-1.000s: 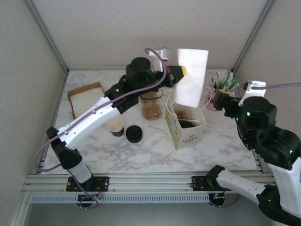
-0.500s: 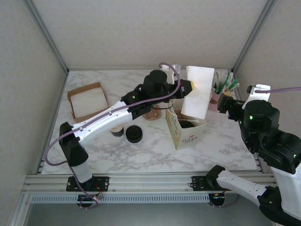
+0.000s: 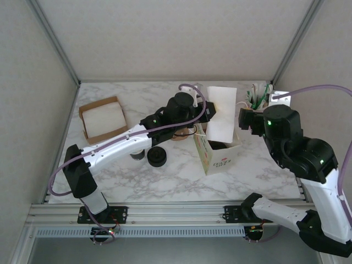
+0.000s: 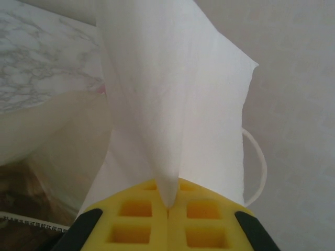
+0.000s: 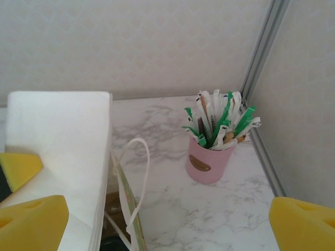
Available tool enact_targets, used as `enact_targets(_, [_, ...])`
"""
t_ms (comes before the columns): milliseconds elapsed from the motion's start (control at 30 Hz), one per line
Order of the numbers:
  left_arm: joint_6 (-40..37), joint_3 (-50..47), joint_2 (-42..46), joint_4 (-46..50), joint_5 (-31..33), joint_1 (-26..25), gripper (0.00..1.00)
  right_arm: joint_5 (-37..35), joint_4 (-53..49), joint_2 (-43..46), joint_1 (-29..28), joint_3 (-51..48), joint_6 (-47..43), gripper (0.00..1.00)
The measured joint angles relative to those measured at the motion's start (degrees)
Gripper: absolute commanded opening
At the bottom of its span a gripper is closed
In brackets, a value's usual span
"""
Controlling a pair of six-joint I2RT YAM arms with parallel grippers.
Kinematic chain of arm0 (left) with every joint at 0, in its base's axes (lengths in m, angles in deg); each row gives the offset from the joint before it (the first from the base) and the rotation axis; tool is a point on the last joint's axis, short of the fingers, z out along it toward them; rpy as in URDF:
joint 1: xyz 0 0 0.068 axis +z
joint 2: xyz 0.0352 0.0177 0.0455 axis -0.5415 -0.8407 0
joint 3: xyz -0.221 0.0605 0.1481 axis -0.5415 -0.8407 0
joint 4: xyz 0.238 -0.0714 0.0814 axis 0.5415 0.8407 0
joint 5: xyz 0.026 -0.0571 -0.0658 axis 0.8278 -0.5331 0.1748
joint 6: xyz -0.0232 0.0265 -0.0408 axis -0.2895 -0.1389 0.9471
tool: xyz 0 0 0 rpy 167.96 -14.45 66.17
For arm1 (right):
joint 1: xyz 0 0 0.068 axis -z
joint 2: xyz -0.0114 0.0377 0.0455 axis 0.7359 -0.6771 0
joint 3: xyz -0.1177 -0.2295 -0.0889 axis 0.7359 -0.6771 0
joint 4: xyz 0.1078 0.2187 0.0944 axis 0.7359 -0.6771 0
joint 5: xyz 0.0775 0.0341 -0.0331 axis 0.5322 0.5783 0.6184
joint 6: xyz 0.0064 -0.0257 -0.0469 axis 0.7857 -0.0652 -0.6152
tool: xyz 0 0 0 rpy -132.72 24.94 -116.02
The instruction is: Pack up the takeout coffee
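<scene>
- My left pincer [image 4: 167, 210] is clamped shut on a white napkin [image 3: 223, 113]; in the left wrist view the yellow pads [image 4: 136, 219] meet on its pinched lower corner.
- The napkin hangs upright just above the open mouth of the paper bag [image 3: 219, 160], which stands on the marble table [image 3: 165, 181], right of centre.
- Inside the bag I see a dark round top that I take for the takeout coffee [image 3: 219, 145]. It sits low, below the bag's rim, and most of it is hidden.
- My right pincer [image 5: 168, 209] is spread wide and holds nothing. It hovers just right of the bag, facing the napkin and the bag's white loop handle [image 5: 133, 172].
- A pink cup [image 5: 208, 166] of green and white sachets stands near the far right corner.
- Left of the bag, partly under my left arm, stand a lidless black cup [image 3: 137, 154] and a loose black lid [image 3: 157, 157] beside it.
- A cardboard box [image 3: 91, 108] with white paper inside sits at the far left.
</scene>
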Motion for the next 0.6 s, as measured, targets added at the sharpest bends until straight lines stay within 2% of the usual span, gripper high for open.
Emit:
enact_targets(333, [-0.2, 4.2, -0.7, 6.5, 8.8, -3.4, 0.0, 3.0, -0.2, -1.9, 0.5, 0.0, 0.0, 0.99])
enact_targets(600, [3.0, 10.2, -5.2, 13.6, 14.0, -4.3, 0.0, 5.4, -0.4, -2.4, 2.4, 0.0, 0.0, 0.99])
